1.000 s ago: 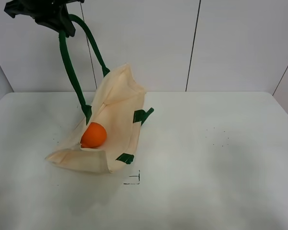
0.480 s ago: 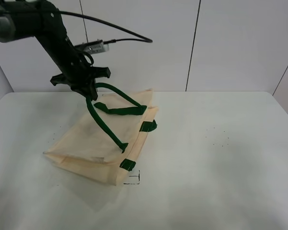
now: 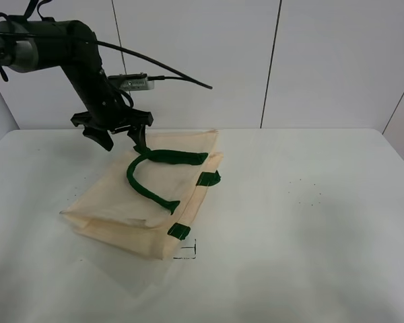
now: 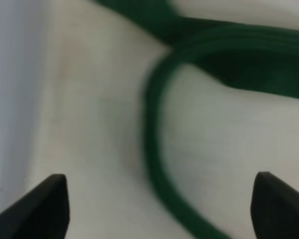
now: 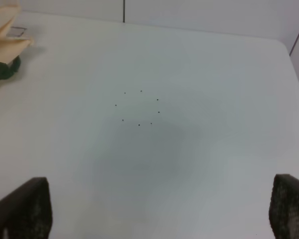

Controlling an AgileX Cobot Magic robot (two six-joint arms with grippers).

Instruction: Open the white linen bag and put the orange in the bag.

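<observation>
High view: bag [image 3: 148, 198] lies flat on the surface [image 3: 310, 222], green strap [image 3: 150, 176] draped loose on top. Left arm's fingers [image 3: 119, 136] hover just above the bag's far edge, spread wide, holding nothing. Orange not visible; can't tell if it's inside.

Left wrist: fingers [image 4: 159, 204] wide apart over cloth w/ strap [image 4: 154, 149] between, not gripped.

Right wrist: fingers [image 5: 157, 209] fully apart, empty, over bare surface; bag corner [image 5: 5, 35] well off.

Risk: the mouth looks collapsed, so fruit could roll out if the bag is lifted by one strap.
</observation>
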